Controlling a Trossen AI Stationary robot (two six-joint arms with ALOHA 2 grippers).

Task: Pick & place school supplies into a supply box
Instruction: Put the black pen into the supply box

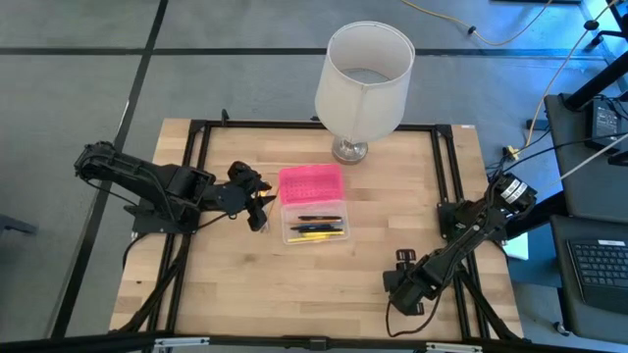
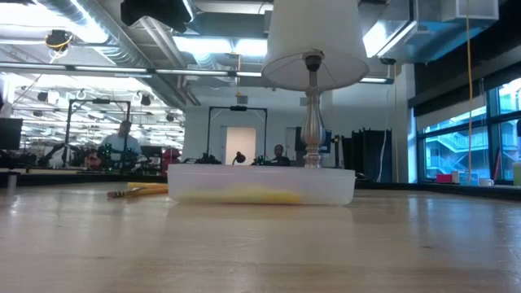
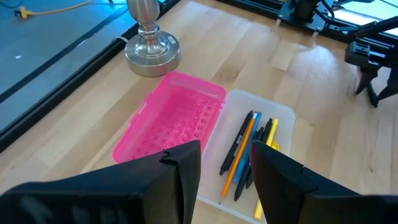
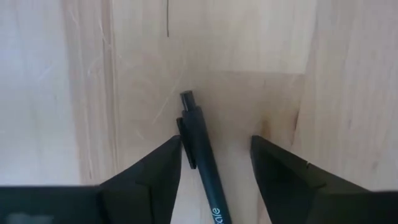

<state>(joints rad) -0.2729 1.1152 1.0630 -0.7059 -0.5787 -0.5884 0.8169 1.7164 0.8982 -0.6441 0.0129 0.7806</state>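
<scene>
The supply box stands at the table's middle, its clear tray open and its pink lid laid back toward the lamp. Dark pens and yellow pencils lie in the tray. My left gripper hovers open just left of the box, tilted down toward it. Near the table's front right, my right gripper points straight down, open. A black pen lies flat on the wood between its fingers. A yellow pencil lies on the table beside the tray's left end. My right gripper straddles the black pen near its clip end, one finger on each side, from above and across the pen. The clip lies right beside one finger; whether they touch I cannot tell. The pen rests flat on the table.
A white-shaded lamp on a metal base stands just behind the pink lid. A black frame runs along the table's edges. Bare wood lies between the box and my right gripper.
</scene>
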